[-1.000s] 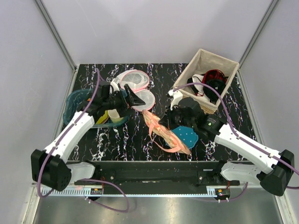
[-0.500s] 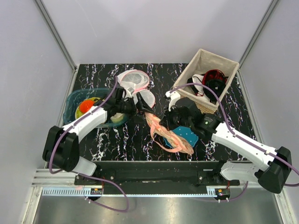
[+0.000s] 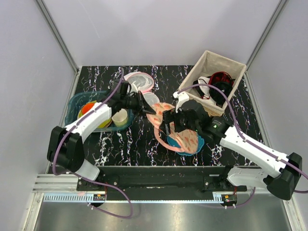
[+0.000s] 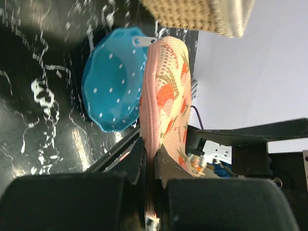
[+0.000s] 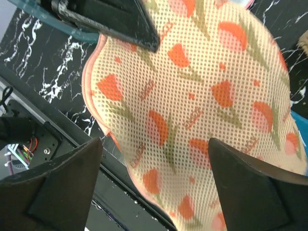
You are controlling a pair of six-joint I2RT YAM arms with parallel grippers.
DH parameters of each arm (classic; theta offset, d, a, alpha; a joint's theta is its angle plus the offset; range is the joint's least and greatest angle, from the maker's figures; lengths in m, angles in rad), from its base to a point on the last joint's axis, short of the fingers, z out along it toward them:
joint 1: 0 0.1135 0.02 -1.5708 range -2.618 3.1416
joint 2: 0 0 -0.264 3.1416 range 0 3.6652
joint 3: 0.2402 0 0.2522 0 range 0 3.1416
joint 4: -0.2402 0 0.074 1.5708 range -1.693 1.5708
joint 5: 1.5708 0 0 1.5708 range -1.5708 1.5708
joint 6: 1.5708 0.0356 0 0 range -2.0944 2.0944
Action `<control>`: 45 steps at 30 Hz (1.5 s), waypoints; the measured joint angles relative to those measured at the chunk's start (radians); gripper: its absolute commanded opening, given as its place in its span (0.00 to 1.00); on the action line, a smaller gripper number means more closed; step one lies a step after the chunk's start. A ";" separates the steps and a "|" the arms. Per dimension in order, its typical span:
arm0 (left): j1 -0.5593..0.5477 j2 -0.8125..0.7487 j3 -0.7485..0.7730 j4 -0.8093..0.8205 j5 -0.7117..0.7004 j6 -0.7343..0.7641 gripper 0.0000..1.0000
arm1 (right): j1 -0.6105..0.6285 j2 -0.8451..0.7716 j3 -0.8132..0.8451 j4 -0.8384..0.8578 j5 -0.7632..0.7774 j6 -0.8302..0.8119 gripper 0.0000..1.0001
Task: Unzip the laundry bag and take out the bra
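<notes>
Near the middle of the counter (image 3: pixel 130 139), the bag (image 3: pixel 185 139) stands on its edge between the two hands. Its long side runs from the left hand (image 4: pixel 151 168) toward the front right. That hand is pinched tight on the pink zip edge. The right hand (image 5: pixel 154 142) is wide apart, facing the bag's flat side from very close. I think it should go for the zip pull, which I can't spot. No bra shows; I guess it is inside. A blue plate (image 4: pixel 113 91) lies under the bag. The basket (image 3: pixel 207 60) holds black, red and white clothes.
</notes>
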 measured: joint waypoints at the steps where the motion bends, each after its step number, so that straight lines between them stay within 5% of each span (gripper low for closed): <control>1: 0.000 -0.005 0.034 -0.019 -0.009 0.031 0.00 | 0.000 -0.005 0.014 -0.009 0.011 0.000 1.00; 7: 0.005 -0.090 0.174 -0.060 -0.024 0.274 0.00 | -0.029 -0.084 0.142 -0.063 0.056 -0.015 1.00; 12: 0.006 -0.160 0.255 -0.129 0.008 0.551 0.00 | -0.171 -0.090 0.322 -0.114 0.041 -0.049 1.00; 18: 0.006 -0.288 0.212 -0.179 -0.031 0.802 0.00 | -0.290 0.008 0.401 -0.145 -0.120 -0.122 1.00; 26: 0.006 -0.502 0.105 -0.167 -0.046 0.999 0.00 | -0.304 0.090 0.267 -0.090 -0.429 -0.225 1.00; 33: 0.006 -0.481 0.102 -0.168 -0.027 1.080 0.00 | -0.304 0.048 0.011 0.227 -0.645 -0.246 0.93; 37: 0.006 -0.465 0.102 -0.169 -0.016 1.097 0.00 | -0.304 0.037 -0.022 0.350 -0.703 -0.237 0.82; 38: 0.005 -0.464 0.102 -0.169 -0.010 1.099 0.00 | -0.304 0.034 -0.021 0.378 -0.714 -0.232 0.72; 42: 0.003 -0.464 0.102 -0.169 0.003 1.104 0.00 | -0.304 0.032 -0.013 0.463 -0.760 -0.208 0.55; 45: 0.000 -0.464 0.102 -0.169 0.006 1.104 0.00 | -0.304 0.036 -0.003 0.500 -0.793 -0.192 0.51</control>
